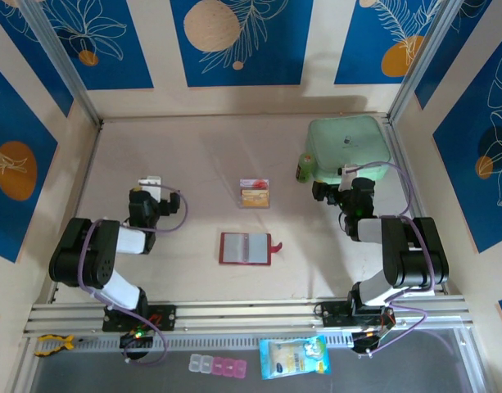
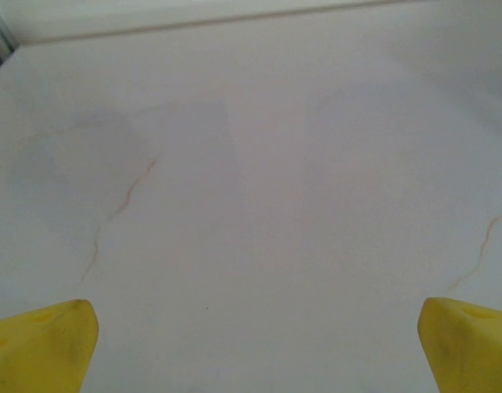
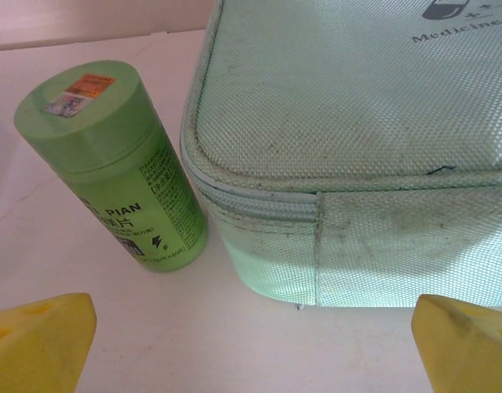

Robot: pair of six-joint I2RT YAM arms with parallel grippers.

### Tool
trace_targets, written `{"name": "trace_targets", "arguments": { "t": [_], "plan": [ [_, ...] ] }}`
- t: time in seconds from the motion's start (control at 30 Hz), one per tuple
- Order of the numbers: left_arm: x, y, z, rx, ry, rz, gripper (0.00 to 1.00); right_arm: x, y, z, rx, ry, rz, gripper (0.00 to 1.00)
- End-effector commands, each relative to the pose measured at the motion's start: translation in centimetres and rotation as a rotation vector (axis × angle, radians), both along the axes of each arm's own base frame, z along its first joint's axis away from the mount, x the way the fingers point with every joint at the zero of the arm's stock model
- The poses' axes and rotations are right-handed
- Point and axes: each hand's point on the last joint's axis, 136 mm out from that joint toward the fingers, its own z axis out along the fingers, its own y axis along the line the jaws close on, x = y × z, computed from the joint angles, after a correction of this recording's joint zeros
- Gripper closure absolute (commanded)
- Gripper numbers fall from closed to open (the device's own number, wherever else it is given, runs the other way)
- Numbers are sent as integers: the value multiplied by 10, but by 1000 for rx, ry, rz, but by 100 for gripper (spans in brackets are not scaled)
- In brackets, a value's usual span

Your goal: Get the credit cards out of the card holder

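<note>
The red card holder (image 1: 246,248) lies open and flat at the table's centre, pale sleeves up, snap tab (image 1: 275,246) pointing right. Behind it, apart from it, a small stack of credit cards (image 1: 254,194), orange-yellow and red-and-white, rests on the table. My left gripper (image 1: 149,185) hovers at the left, far from both; its yellow fingertips (image 2: 46,344) stand wide apart over bare table, so the left gripper (image 2: 255,327) is open and empty. My right gripper (image 1: 332,190) is at the right, open (image 3: 255,327), with nothing between its fingers.
A mint-green mesh case (image 1: 349,147) (image 3: 357,147) sits back right with a green bottle (image 1: 305,169) (image 3: 111,164) upright beside it, both just ahead of the right gripper. A pill box (image 1: 218,366) and a blue packet (image 1: 293,358) lie beyond the near rail.
</note>
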Motion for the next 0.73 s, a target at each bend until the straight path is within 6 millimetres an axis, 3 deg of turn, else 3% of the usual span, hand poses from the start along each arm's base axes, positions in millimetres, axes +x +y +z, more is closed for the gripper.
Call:
{"name": "trace_targets", "arguments": {
  "t": [0.0, 0.2, 0.7],
  "plan": [
    [8, -3, 12, 3, -40, -31, 0, 0, 2, 4, -3, -32, 17, 1],
    [5, -15, 13, 10, -43, -100, 0, 0, 2, 4, -5, -34, 16, 1],
    [6, -15, 13, 8, -43, -101, 0, 0, 3, 4, -1, -36, 25, 1]
  ]
}}
